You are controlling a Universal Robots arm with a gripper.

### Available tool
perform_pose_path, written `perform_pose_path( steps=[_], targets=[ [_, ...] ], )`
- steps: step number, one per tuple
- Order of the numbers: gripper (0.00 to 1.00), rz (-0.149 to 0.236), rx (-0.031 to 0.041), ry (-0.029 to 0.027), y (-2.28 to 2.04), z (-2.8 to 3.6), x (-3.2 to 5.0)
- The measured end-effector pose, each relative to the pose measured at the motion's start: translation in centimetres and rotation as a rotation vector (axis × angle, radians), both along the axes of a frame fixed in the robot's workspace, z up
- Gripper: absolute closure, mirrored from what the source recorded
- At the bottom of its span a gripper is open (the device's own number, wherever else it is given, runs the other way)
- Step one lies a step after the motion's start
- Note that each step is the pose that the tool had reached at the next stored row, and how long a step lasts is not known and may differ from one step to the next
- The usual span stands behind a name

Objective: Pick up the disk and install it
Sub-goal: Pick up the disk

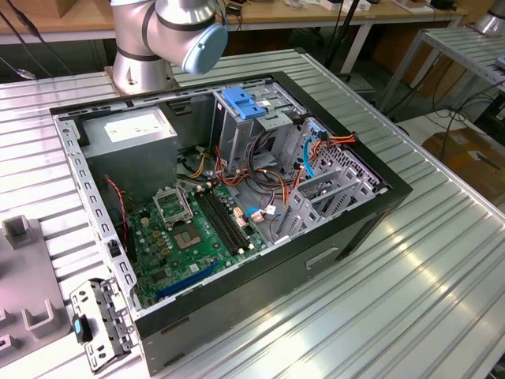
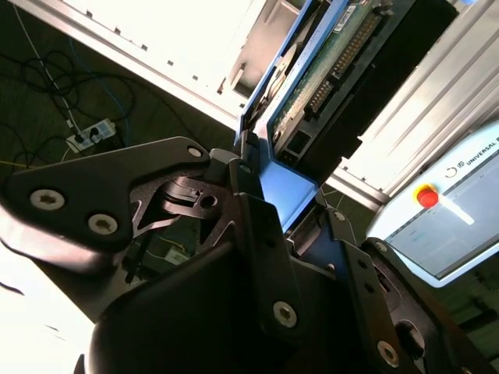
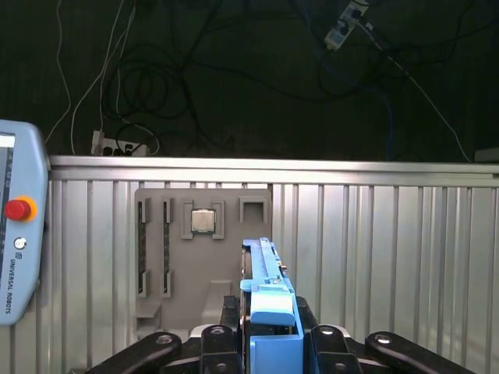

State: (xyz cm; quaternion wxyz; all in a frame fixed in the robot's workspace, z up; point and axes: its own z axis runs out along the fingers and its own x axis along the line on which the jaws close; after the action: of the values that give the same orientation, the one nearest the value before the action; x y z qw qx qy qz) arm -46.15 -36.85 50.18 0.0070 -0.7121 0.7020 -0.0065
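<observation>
Gripper (image 3: pixel 269 335) check first: its black fingers (image 3: pixel 230 315) are clamped on the disk (image 3: pixel 263 269), one on each side of the light blue bracket (image 3: pixel 273 300). I read the disk as held on edge, its thin side facing the first wrist camera. Its long axis runs straight out past the fingertips, in line with the gripper. In the second wrist view I see the disk's green circuit side, with a row of connector pins at the end nearer the gripper. The disk hangs in the air, touching nothing but the fingers.

Beneath the gripper lies a ribbed metal table (image 3: pixel 374 249). Below and ahead of the fingertips, on that table, I see a grey tray (image 3: pixel 175 265) with a square chip (image 3: pixel 204 220) seated in it. A pendant (image 3: pixel 17 234) with a red button sits off to one side of the gripper. Past the table's far edge the floor (image 3: pixel 257 78) is dark, strewn with cables (image 3: pixel 140 86) and a power strip (image 3: pixel 117 144).

In the exterior view an open case (image 1: pixel 347 237) lies on the table, with a green motherboard (image 1: pixel 189 229) and a grey, blue-topped cage (image 1: pixel 241 103) inside. The arm (image 1: pixel 170 31) stands behind it.
</observation>
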Motion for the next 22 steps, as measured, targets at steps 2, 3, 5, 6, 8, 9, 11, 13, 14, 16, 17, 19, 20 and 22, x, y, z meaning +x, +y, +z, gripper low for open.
perform_pose_path(
  steps=[2, 3, 5, 6, 8, 9, 11, 13, 14, 16, 17, 19, 20, 22],
  targets=[
    [0.63, 0.000, 0.0000, 0.0001, 0.00, 0.00, 0.21],
    [0.63, 0.000, 0.0000, 0.0000, -0.01, 0.00, 0.32],
    [0.63, 0.000, 0.0000, -0.0001, -0.04, 0.00, 0.49],
    [0.63, 0.000, 0.0001, -0.0001, -0.08, -0.01, 0.53],
    [0.63, 0.000, 0.0000, 0.0001, -0.31, 0.00, 0.62],
    [0.63, 0.000, 0.0000, 0.0001, -0.44, 0.00, 0.63],
    [0.63, 0.000, 0.0000, 0.0001, -0.77, 0.01, 0.63],
    [0.63, 0.000, 0.0000, 0.0000, -1.12, 0.00, 0.63],
    [0.63, 0.000, 0.0000, 0.0000, -1.28, 0.00, 0.64],
    [0.63, 0.000, 0.0000, 0.0001, -1.41, 0.01, 0.82],
    [0.63, 0.000, 0.0000, 0.0000, -1.44, 0.00, 1.05],
    [0.63, 0.000, 0.0000, 0.0001, -1.46, 0.00, 1.46],
    [0.63, 0.000, 0.0000, 0.0002, -1.47, 0.01, 1.69],
    [0.63, 0.000, 0.0000, 0.0002, -1.47, 0.00, 2.10]
  ],
)
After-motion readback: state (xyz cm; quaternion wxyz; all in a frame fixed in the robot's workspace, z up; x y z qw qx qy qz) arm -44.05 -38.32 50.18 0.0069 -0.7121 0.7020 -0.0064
